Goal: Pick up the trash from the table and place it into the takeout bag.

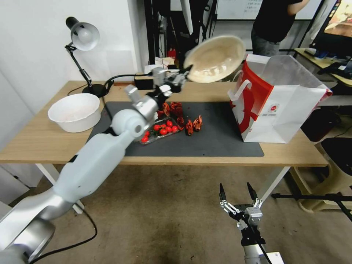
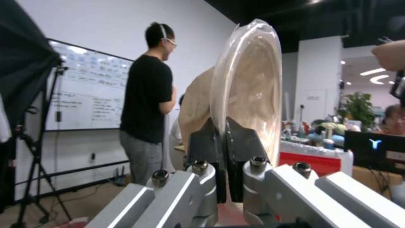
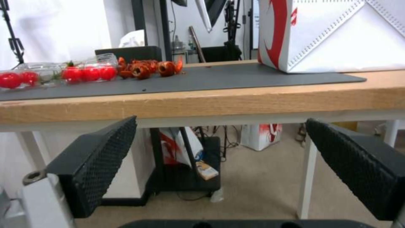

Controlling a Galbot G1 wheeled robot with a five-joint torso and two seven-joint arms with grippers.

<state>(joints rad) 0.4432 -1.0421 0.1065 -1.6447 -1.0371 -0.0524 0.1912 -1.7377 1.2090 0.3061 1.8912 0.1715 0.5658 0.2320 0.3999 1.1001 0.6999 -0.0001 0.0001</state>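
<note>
High above the far side of the table [image 1: 44, 146], my left gripper [image 1: 186, 73] is shut on the rim of a beige bowl [image 1: 214, 58], which is tilted on edge. The left wrist view shows the two fingers [image 2: 236, 142] pinching the bowl [image 2: 253, 95] at its rim. The bowl hangs just left of the open top of the white and red takeout bag [image 1: 278, 110], which stands on the right end of the dark grey mat [image 1: 220, 139]. Below the table's front edge my right gripper [image 1: 236, 194] is open, with nothing in it; its pads [image 3: 105, 158] face the table edge [image 3: 202, 103].
A large white bowl [image 1: 75, 112] sits at the table's left, a desk lamp [image 1: 83, 36] behind it. A clear tray of cherry tomatoes [image 1: 161, 130] and red crayfish shells [image 1: 183, 119] lie mid-mat. A person stands behind the table.
</note>
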